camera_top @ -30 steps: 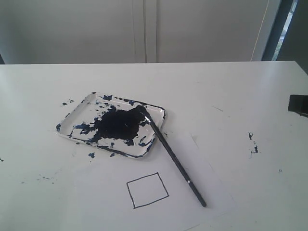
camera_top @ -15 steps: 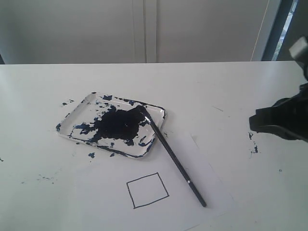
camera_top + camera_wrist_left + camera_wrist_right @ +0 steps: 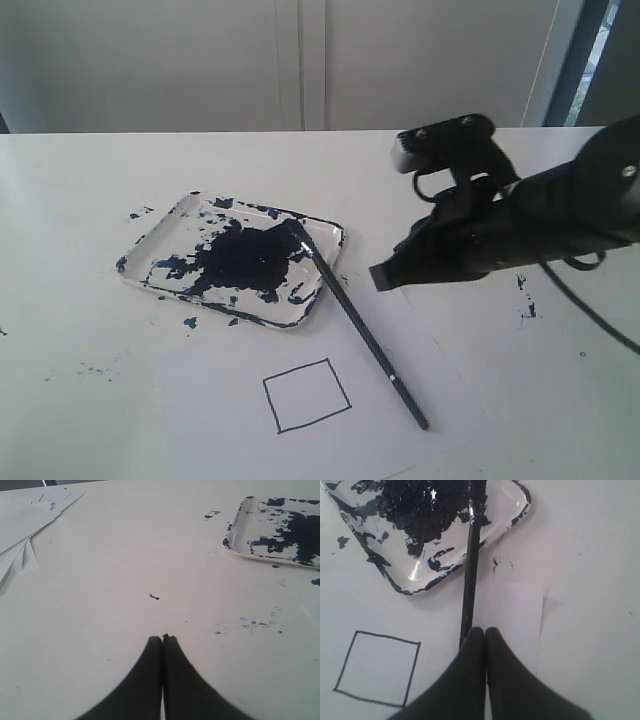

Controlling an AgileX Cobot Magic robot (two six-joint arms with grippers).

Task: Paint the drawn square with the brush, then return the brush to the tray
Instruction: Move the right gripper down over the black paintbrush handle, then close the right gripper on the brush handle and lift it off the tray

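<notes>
The tray [image 3: 140, 248] [image 3: 517, 511] [image 3: 235, 535], white and smeared with blue-black paint, lies left of centre on the table. The brush [image 3: 365, 335] [image 3: 470, 575] rests with its dark tip in the tray and its black handle slanting down onto the paper. The drawn square [image 3: 306, 395] [image 3: 377, 667] is blank white, near the front edge. My right gripper [image 3: 385, 277] [image 3: 485, 630] hangs shut above the paper, just right of the brush handle, holding nothing. My left gripper [image 3: 162, 639] is shut and empty over bare table, left of the tray.
A white paper sheet [image 3: 440, 390] [image 3: 517, 610] lies under the square and brush handle. Paint specks [image 3: 525, 295] [image 3: 260, 625] dot the table. Loose white sheets [image 3: 22, 530] lie far from the tray in the left wrist view. A wall stands behind the table.
My right arm has swung in from the right edge toward the centre, now hovering beside the brush handle. Brush, tray and square have not moved.
</notes>
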